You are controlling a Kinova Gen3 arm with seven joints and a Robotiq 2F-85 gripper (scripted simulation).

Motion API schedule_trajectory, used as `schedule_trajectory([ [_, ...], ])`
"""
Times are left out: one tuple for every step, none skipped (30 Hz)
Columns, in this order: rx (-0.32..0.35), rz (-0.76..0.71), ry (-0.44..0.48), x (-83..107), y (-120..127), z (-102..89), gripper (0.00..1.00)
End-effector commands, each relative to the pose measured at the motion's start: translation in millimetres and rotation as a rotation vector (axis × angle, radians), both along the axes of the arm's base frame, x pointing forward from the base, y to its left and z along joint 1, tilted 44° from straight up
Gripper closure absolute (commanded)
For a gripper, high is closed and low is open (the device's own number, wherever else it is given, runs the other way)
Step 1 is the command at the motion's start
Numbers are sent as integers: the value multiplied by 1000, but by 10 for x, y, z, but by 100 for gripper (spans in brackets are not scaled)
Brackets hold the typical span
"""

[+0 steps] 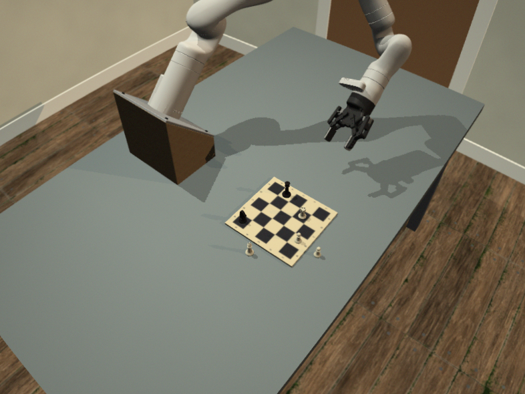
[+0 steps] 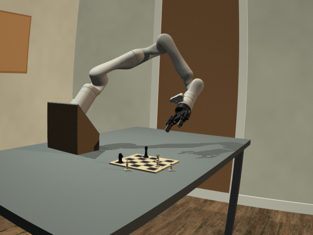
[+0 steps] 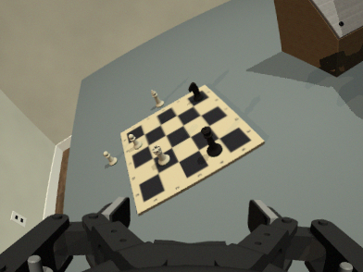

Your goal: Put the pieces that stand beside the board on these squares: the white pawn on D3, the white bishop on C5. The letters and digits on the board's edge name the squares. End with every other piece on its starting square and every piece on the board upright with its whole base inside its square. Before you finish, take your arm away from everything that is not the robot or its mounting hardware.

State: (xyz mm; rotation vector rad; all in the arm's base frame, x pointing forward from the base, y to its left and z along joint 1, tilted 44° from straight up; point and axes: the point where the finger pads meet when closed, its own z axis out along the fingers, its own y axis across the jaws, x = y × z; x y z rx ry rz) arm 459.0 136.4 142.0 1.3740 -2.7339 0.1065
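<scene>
The small chessboard (image 1: 280,220) lies flat on the grey table. Beside its near-left edge stands the taller white bishop (image 1: 249,248), upright. It also shows in the wrist view (image 3: 157,98). Beside the near-right edge stands the small white pawn (image 1: 316,252), upright, and it also shows in the wrist view (image 3: 109,157). On the board stand a black knight (image 1: 242,217), a tall black piece (image 1: 286,188), a tall white piece (image 1: 302,212) and another white pawn (image 1: 298,238). My gripper (image 1: 338,141) is open and empty, high above the table beyond the board's far right side.
The arm's brown base block (image 1: 163,137) stands on the table to the far left of the board. The table's right edge (image 1: 394,242) runs close to the board's right side. A dark table leg (image 2: 233,187) shows below that edge.
</scene>
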Motion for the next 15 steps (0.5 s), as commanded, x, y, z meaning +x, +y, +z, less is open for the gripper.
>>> schedule_trajectory([
  [1, 15, 4, -9, 46, -20, 0],
  [1, 15, 4, -9, 46, -20, 0],
  [1, 15, 4, -9, 46, -20, 0],
  [1, 15, 4, -9, 46, -20, 0],
  [-1, 53, 8, -15, 107, -45, 0],
  [-1, 53, 8, -15, 107, -45, 0],
  [-1, 53, 8, -15, 107, -45, 0],
  [-1, 53, 8, -15, 107, -45, 0],
  [-1, 53, 8, -15, 107, -45, 0],
  [-1, 53, 8, -15, 107, -45, 0],
  [-2, 89, 11, -22, 166, -68, 0],
  [-2, 89, 11, -22, 166, -68, 0],
  [-2, 89, 11, -22, 166, -68, 0],
  [-2, 89, 11, -22, 166, -68, 0],
  [-2, 89, 11, -22, 166, -68, 0],
])
